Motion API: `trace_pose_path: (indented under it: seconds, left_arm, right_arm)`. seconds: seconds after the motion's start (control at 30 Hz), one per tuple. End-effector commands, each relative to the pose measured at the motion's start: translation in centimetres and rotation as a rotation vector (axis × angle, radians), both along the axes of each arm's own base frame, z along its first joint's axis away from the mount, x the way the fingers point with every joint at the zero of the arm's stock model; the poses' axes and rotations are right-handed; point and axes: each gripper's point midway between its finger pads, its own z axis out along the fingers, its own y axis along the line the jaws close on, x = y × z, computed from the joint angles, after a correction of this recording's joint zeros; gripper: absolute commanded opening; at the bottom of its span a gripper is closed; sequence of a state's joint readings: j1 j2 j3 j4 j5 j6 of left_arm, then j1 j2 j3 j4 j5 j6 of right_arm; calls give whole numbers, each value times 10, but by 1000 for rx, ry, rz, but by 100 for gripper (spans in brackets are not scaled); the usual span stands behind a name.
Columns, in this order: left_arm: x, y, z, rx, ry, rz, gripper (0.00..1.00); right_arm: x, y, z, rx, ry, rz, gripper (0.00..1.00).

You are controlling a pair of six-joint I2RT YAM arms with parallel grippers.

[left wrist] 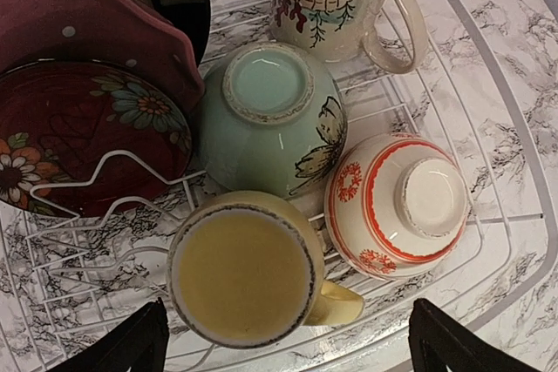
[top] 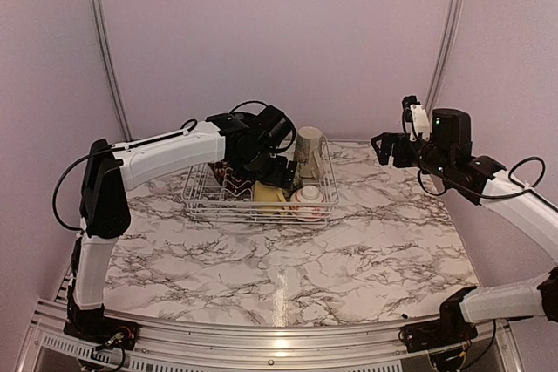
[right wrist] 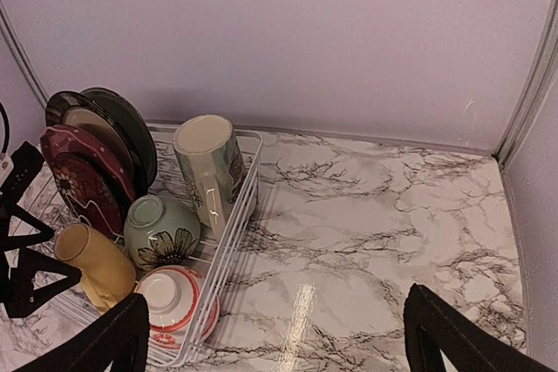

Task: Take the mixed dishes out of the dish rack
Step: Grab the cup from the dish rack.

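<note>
The rack (top: pixel 200 202) sat at the worktop's (top: pixel 349 250) far edge, left of centre. Plates (left wrist: pixel 87 128) stood on edge, propped by its prongs. The green bowl (left wrist: pixel 266 119) and red-white bowl (left wrist: pixel 401 206) lay upturned, as for draining. The yellow mug (left wrist: pixel 244 267), mouth or base up I could not tell, lay directly beneath the left pincer (left wrist: pixel 288 346), which was spread wide and empty. The right pincer (right wrist: pixel 275 328), likewise released, hung well apart by the right edge.
</note>
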State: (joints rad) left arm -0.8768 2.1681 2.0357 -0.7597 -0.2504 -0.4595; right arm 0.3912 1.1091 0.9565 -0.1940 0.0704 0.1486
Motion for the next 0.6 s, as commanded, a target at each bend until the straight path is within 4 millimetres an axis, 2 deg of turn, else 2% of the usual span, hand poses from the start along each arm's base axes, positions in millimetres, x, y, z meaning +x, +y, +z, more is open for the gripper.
trace_pose_path:
  seconds: [0.0, 0.17, 0.33, 0.43, 0.47, 0.53, 0.57]
  left_arm:
    - [2, 5, -16, 59, 39, -8, 99]
    - [9, 9, -29, 95, 44, 11, 98]
    - [17, 8, -35, 94, 48, 25, 91]
    - [22, 6, -38, 92, 47, 29, 82]
    - [23, 4, -38, 89, 48, 27, 81]
    - [23, 5, -42, 100, 54, 28, 90]
    - [23, 5, -45, 107, 58, 28, 91]
  right_arm:
    - [1, 5, 8, -2, -22, 14, 98]
    - [1, 5, 7, 0, -23, 14, 99]
    - [3, 7, 3, 2, -16, 17, 98]
    - [3, 6, 3, 2, -15, 16, 98]
    - [2, 6, 3, 3, -16, 16, 98]
    - [2, 7, 3, 5, -18, 17, 99]
    - [2, 6, 3, 5, -18, 16, 98]
